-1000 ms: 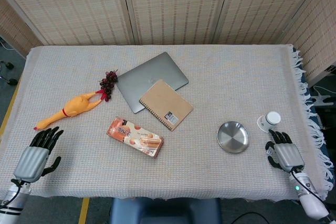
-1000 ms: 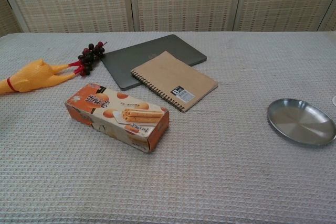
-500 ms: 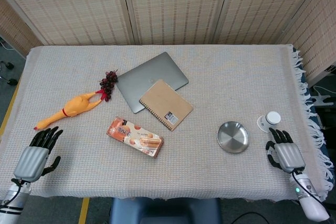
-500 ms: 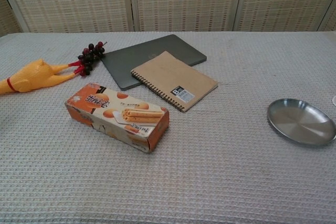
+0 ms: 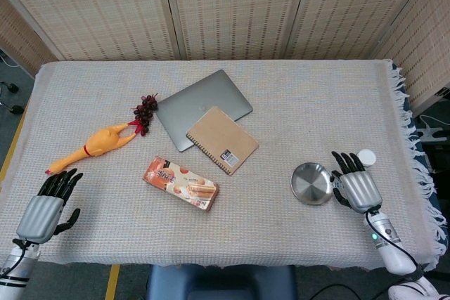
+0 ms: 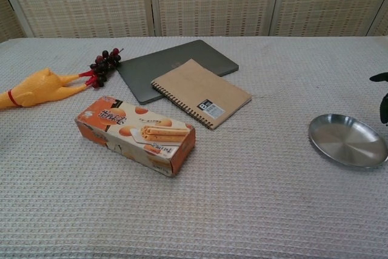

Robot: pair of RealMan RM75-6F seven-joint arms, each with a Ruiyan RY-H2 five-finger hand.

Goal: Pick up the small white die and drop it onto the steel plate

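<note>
The small white die [image 5: 365, 157] is in my right hand, just right of the round steel plate [image 5: 310, 183]. My right hand [image 5: 357, 188] hovers beside the plate with its fingers spread and the die in it; its fingertips reach beside a white round object. In the chest view only dark fingertips [image 6: 381, 78] show at the right edge, above the steel plate [image 6: 347, 141]; the die is out of that frame. My left hand [image 5: 45, 209] rests open at the near left corner, far from both.
A biscuit box [image 5: 181, 183], a brown spiral notebook [image 5: 221, 140] on a grey laptop [image 5: 200, 107], dark grapes [image 5: 145, 111] and a yellow rubber chicken [image 5: 95, 145] lie left of the plate. The fringed cloth edge [image 5: 415, 166] runs along the table's right side.
My right hand has moved forward and left from the near right corner to beside the plate; its fingertips have entered the chest view. The left hand is still.
</note>
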